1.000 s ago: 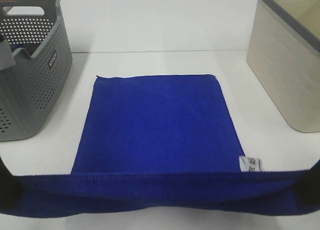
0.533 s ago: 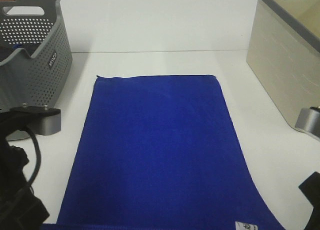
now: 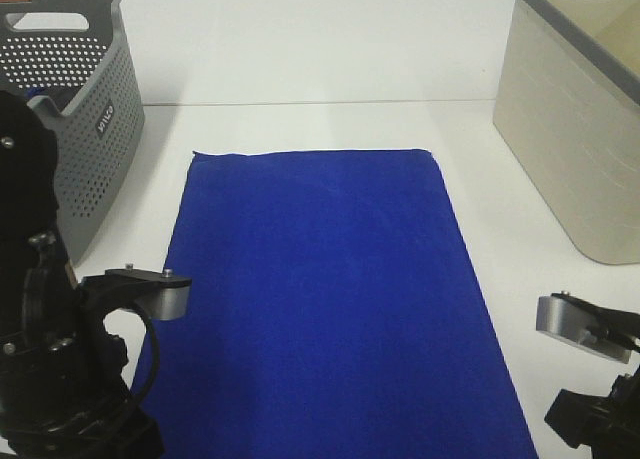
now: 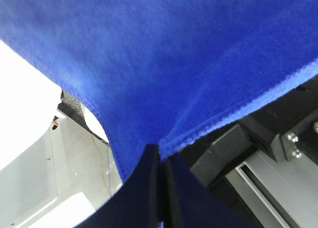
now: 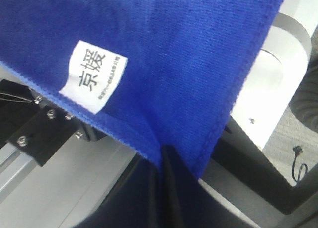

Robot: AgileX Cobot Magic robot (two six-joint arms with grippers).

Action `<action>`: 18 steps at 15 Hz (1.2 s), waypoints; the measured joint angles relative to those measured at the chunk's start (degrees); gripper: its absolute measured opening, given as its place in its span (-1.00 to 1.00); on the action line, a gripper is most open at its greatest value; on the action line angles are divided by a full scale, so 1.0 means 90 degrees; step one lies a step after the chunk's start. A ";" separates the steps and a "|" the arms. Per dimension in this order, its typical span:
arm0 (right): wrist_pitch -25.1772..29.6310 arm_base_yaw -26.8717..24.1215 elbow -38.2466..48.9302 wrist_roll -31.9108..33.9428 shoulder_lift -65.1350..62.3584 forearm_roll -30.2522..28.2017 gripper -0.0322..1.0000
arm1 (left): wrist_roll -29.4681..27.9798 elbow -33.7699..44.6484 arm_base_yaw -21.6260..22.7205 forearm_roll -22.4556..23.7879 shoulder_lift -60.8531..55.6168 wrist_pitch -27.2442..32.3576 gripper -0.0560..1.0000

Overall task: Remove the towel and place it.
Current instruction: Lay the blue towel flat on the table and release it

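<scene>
A blue towel (image 3: 330,289) lies spread over the white table (image 3: 300,124), its far edge flat and its near edge running past the front of the table. My left gripper (image 4: 160,161) is shut on the towel's near left corner (image 4: 164,84). My right gripper (image 5: 164,161) is shut on the near right corner (image 5: 149,64), beside the white label (image 5: 93,76). In the high view only the arm bodies show, the left arm (image 3: 60,379) at the lower left and the right arm (image 3: 600,379) at the lower right; the fingertips are below the picture's edge.
A grey perforated basket (image 3: 60,129) stands at the back left. A beige bin (image 3: 580,119) stands at the back right. Beyond the table's front edge the wrist views show the robot's metal frame (image 4: 278,168) and base (image 5: 278,114).
The towel's near edge, held up in the air between the grippers, has been lowered toward the front. Both arms have come into the lower corners of the high view.
</scene>
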 joint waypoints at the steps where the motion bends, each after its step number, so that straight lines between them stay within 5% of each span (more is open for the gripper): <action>1: -0.0121 0.0000 0.0006 -0.0057 0.0382 -0.0019 -0.91 | 0.0140 -0.0134 0.0000 0.0000 0.0293 -0.0006 -0.89; 6: -0.0662 0.0000 0.0006 -0.0452 0.1655 0.0025 -0.91 | 0.0541 -0.0809 0.0000 0.0057 0.1502 0.0210 -0.89; 14: -0.0662 0.0000 0.0006 -0.0624 0.1706 0.0095 -0.90 | 0.0681 -0.0834 -0.0076 -0.0134 0.1674 0.0643 -0.89; 18: -0.0567 -0.0006 0.0006 -0.0745 0.1706 0.0140 -0.46 | 0.0681 -0.0834 -0.0178 -0.0382 0.1674 0.0477 -0.77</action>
